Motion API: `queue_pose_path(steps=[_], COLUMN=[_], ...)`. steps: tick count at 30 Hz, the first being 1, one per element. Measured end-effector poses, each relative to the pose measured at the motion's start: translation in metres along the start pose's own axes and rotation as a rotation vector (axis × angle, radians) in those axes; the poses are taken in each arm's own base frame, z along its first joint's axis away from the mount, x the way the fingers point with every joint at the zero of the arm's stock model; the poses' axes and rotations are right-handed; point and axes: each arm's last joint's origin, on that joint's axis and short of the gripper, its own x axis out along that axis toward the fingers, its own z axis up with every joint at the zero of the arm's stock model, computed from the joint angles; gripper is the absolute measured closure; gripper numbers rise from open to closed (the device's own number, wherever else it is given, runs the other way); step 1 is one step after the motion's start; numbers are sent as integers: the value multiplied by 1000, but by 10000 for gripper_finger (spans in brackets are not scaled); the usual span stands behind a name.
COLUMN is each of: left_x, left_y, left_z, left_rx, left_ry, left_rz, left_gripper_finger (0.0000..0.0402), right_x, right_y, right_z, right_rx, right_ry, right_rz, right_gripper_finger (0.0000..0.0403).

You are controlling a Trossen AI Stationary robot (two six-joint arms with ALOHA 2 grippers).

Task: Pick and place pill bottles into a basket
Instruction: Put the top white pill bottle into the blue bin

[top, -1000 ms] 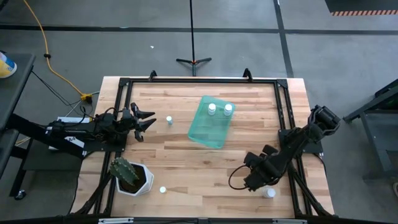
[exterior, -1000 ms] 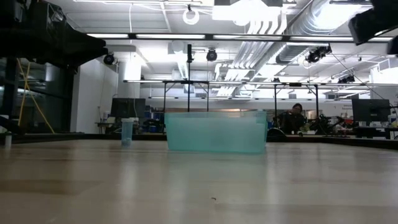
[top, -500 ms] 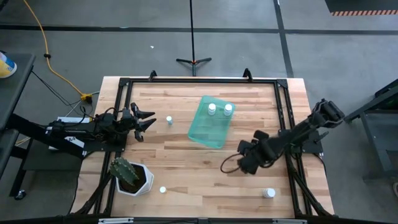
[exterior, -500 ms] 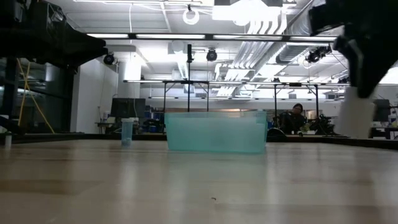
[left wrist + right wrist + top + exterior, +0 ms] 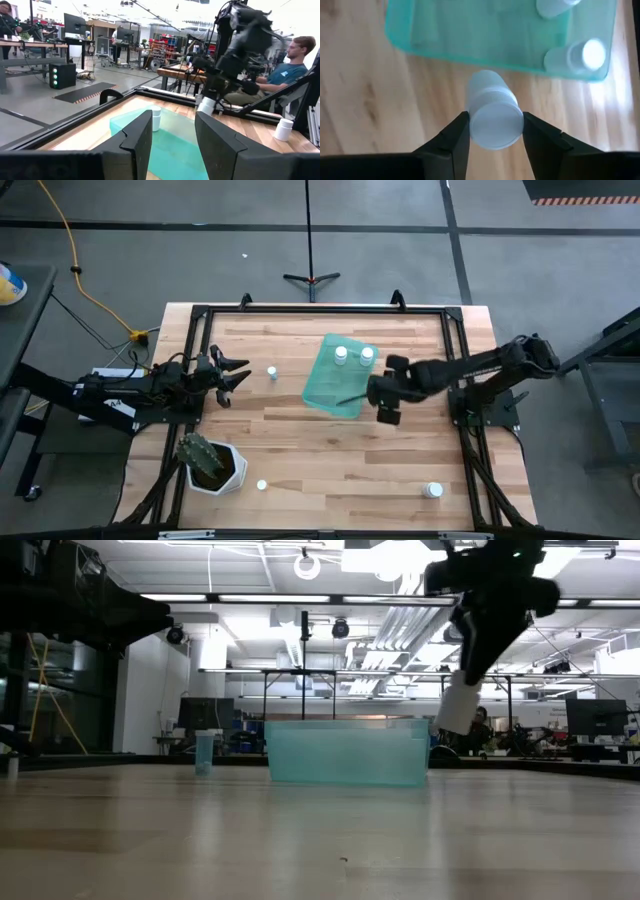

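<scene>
— Overhead first: where does each arm stand?

— Right gripper reaches in beside the near-right edge of the teal basket, above the table; two pill bottles stand in the basket's far end. The left gripper waits at the left side, its fingers parted on nothing, with a loose bottle just beyond it. Two more bottles stand on the near part of the table, one by the cactus pot.

— And from table height?

— The right claw hangs in the air with a white bottle slanting down from it, near the basket's right end, off the wood.

— Left wrist?

— Its own fingers stand apart, empty (the other arm shows beyond, bottle in claw).

— Right wrist?

— Both fingers press the sides of the held bottle, cap toward the camera, just outside the basket wall.
</scene>
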Motion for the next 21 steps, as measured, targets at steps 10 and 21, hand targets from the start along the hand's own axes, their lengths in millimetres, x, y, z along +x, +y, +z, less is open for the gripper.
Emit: queue_pose_path(steps=[10,21], left_x=[0,0], left_y=[0,0], left_z=[0,0], left_rx=[-2,-18], left_ry=[0,0], left_rz=[0,0], left_gripper_finger=[218,218], right_x=[7,-4], right_y=[-52,-81], right_z=[16,54], right_rx=[-35,-121], right_ry=[6,-254], right_rz=[29,108], right_gripper_finger=[252,252])
